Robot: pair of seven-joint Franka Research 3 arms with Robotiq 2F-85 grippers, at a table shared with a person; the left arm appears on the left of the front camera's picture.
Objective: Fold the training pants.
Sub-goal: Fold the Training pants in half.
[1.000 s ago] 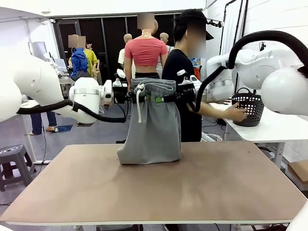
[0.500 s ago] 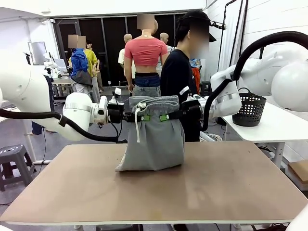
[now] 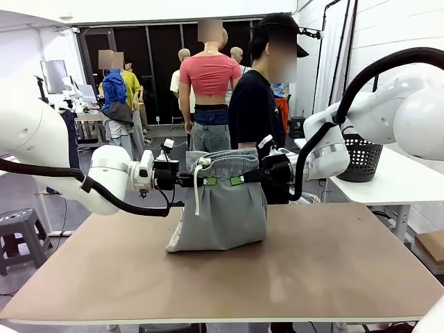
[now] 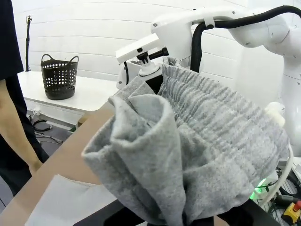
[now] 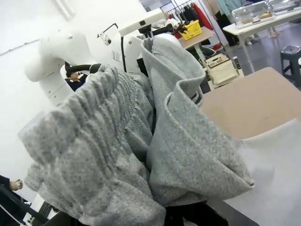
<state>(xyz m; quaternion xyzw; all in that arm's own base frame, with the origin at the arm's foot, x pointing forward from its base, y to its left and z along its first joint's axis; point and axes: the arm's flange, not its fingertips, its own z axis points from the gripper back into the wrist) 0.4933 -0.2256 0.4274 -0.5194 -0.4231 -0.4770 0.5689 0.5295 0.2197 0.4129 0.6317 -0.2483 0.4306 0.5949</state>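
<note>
The light grey training pants [image 3: 222,205] hang by their gathered waistband between my two grippers, and their lower end rests bunched on the brown table [image 3: 326,270]. A white drawstring dangles at the left of the waistband. My left gripper [image 3: 206,181] is shut on the waistband's left end, and my right gripper [image 3: 239,180] is shut on its right end. Bunched grey fabric [image 4: 188,141] covers my left fingers in the left wrist view. The same pants [image 5: 136,136] hide my right fingers in the right wrist view.
A person in a black shirt [image 3: 253,111] stands at the far edge, right behind the pants. A black mesh basket [image 3: 361,158] sits on the white side table [image 3: 402,184] at right. The table's front and right parts are bare.
Both grippers have come down with the waistband, and more of the pants now rests on the table. The person has drawn a hand back from the basket.
</note>
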